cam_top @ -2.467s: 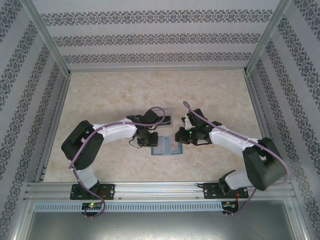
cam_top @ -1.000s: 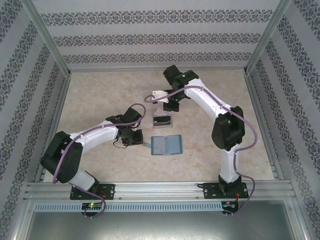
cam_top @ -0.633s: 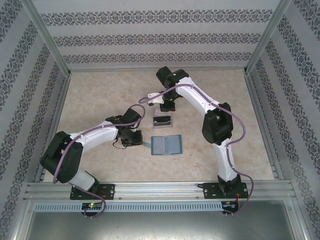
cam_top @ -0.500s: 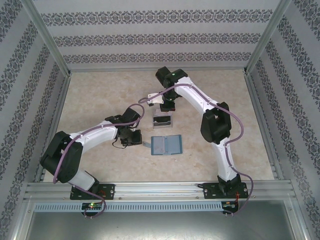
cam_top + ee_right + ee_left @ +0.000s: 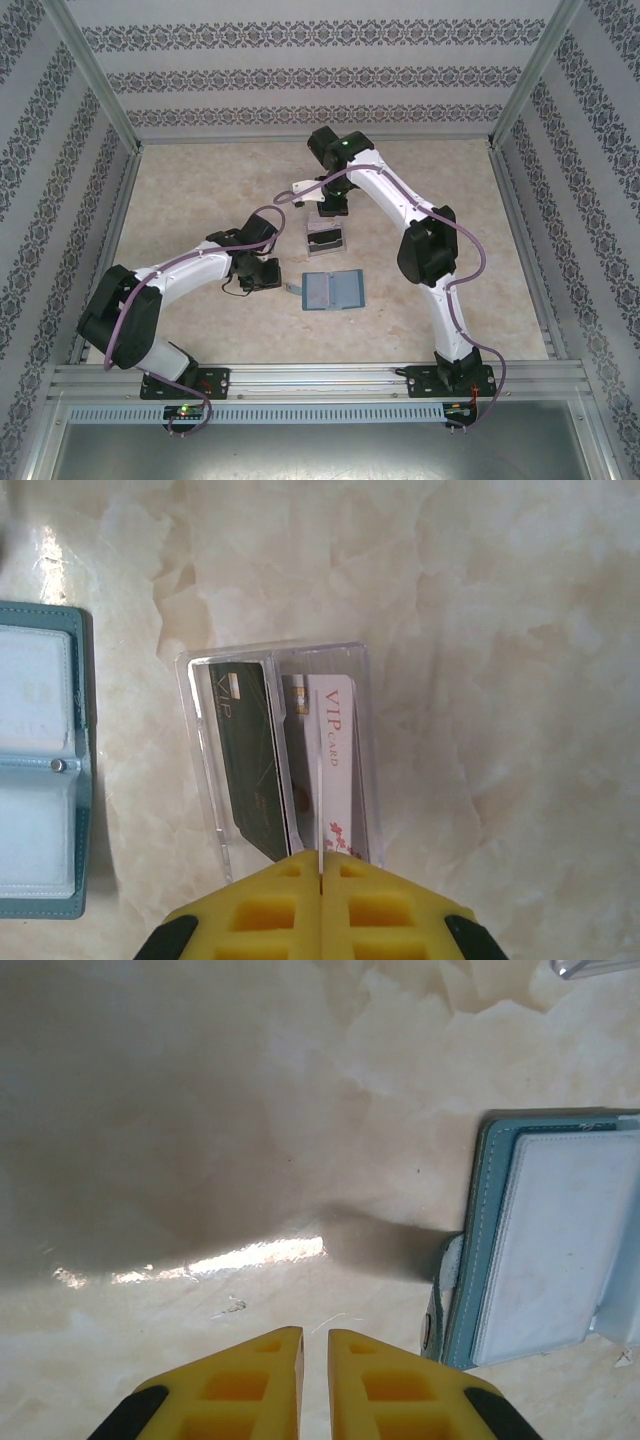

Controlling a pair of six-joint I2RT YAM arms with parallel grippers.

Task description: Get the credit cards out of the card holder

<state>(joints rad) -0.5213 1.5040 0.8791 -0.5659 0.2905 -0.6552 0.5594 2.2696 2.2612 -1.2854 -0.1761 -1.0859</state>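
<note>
On my right wrist feed the right gripper (image 5: 321, 858) is pressed almost fully together on a thin pale edge-on card (image 5: 320, 800), which stands up from between the fingers as a single fine line. It hangs over the clear tray (image 5: 270, 648). I cannot tell whether its far edge touches the tray. Two more credit cards lie flat inside the tray, side by side: a dark card (image 5: 245, 770) on the left and a pale card (image 5: 338, 750) with red VIP lettering on the right. The card holder (image 5: 40, 770) lies open on the table (image 5: 500, 680) just beside the tray, both blue-grey inner panels facing up. My left gripper (image 5: 315, 1332) hovers low over the table with only a narrow slit between its yellow fingers and nothing in it. The holder's side tab sits near the right-hand fingertip, apart from it.
</note>
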